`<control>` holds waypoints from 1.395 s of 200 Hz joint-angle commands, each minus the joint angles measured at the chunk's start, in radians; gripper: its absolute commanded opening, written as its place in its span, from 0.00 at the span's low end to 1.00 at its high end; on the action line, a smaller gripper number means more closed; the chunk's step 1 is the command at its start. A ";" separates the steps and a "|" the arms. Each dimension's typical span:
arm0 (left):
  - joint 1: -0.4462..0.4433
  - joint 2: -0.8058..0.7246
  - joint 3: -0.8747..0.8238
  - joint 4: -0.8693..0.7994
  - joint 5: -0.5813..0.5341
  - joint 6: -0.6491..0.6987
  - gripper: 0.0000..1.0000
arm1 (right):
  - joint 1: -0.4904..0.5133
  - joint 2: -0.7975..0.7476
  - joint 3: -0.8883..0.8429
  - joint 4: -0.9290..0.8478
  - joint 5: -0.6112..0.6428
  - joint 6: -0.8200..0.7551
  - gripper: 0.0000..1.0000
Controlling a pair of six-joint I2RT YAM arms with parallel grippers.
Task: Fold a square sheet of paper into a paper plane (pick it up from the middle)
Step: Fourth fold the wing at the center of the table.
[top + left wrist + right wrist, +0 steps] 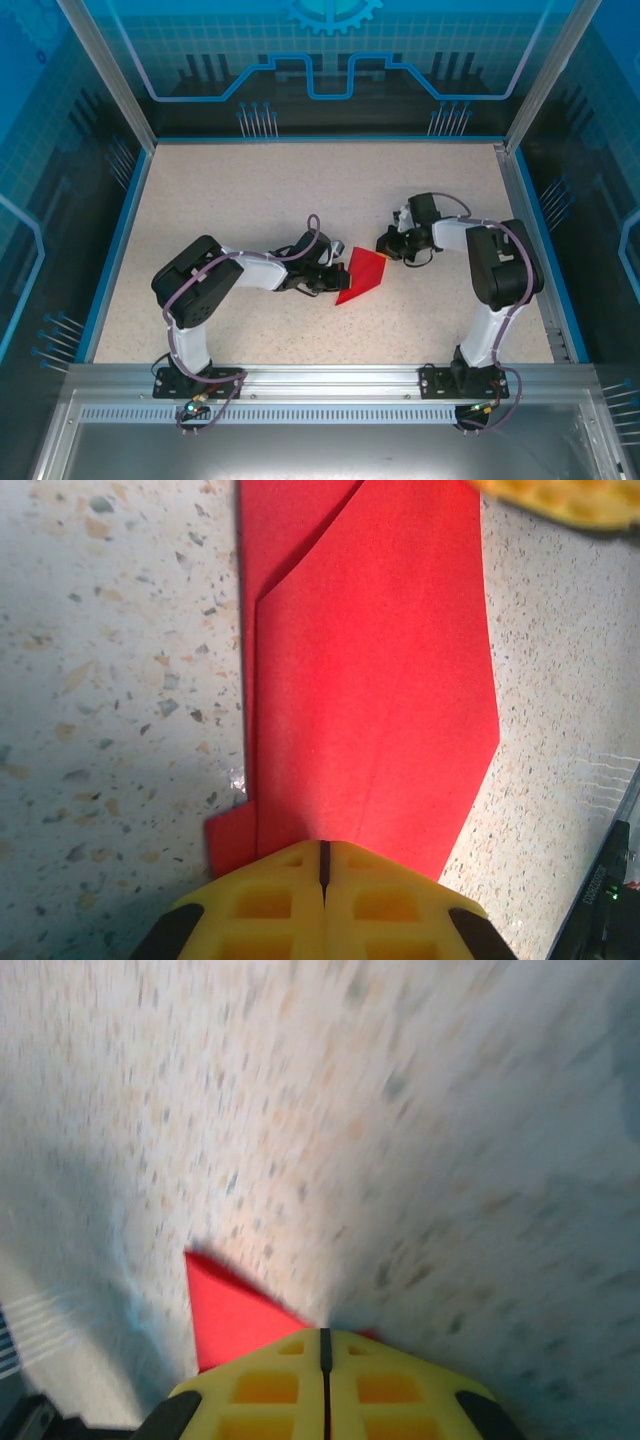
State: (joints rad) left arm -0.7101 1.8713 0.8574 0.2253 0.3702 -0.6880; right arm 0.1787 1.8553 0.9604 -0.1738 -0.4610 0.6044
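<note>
The red sheet of paper (pixel 362 278) lies on the table between the arms, folded into a long creased shape with angled ends. My left gripper (pixel 338 272) rests at its left end. In the left wrist view the yellow jaws (pixel 323 848) are shut, with the tips down on the paper (pixel 380 680), whose layered folds run away from them. My right gripper (pixel 386 246) sits at the paper's upper right end; one of its yellow fingers (pixel 570 498) shows there too. In the blurred right wrist view its jaws (pixel 323 1335) are shut over a red corner (pixel 228 1310).
The speckled table (pixel 250 190) is bounded by a blue rim (pixel 120 240) and clear walls. The left arm (pixel 200 285) and right arm (pixel 500 265) bend inward from their bases at the near edge. Open tabletop lies behind the paper.
</note>
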 commanded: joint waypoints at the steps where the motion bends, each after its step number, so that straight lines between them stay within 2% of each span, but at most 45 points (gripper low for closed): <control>1: -0.003 0.015 -0.025 -0.194 -0.033 0.032 0.00 | -0.058 0.025 0.054 -0.029 0.106 -0.001 0.06; 32: -0.005 0.016 -0.020 -0.195 -0.036 0.032 0.00 | -0.062 -0.054 0.089 -0.065 0.090 0.006 0.06; 62: -0.004 0.015 -0.015 -0.178 -0.040 0.024 0.00 | -0.010 -0.203 0.012 -0.062 0.099 0.031 0.07; 107: -0.004 0.020 -0.013 -0.158 -0.045 0.017 0.00 | 0.189 -0.227 -0.158 0.078 0.042 0.162 0.07; 143: -0.005 0.020 -0.012 -0.155 -0.045 0.016 0.00 | 0.270 -0.215 -0.221 0.135 0.058 0.227 0.06; 189: -0.005 0.009 -0.008 -0.152 -0.038 0.016 0.00 | 0.289 -0.160 -0.254 0.171 0.030 0.248 0.06; 243: -0.004 -0.067 0.014 -0.153 -0.003 0.010 0.00 | 0.286 -0.120 -0.265 0.131 0.079 0.235 0.05; 262: -0.003 -0.110 0.007 -0.131 0.021 -0.006 0.09 | 0.286 -0.122 -0.267 0.119 0.086 0.224 0.06; 279: -0.005 -0.131 -0.012 -0.093 0.065 -0.027 0.12 | 0.287 -0.129 -0.271 0.117 0.091 0.222 0.06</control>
State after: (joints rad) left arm -0.7097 1.8015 0.8627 0.1318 0.3752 -0.6830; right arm 0.4522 1.6955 0.7185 -0.0071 -0.4194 0.8379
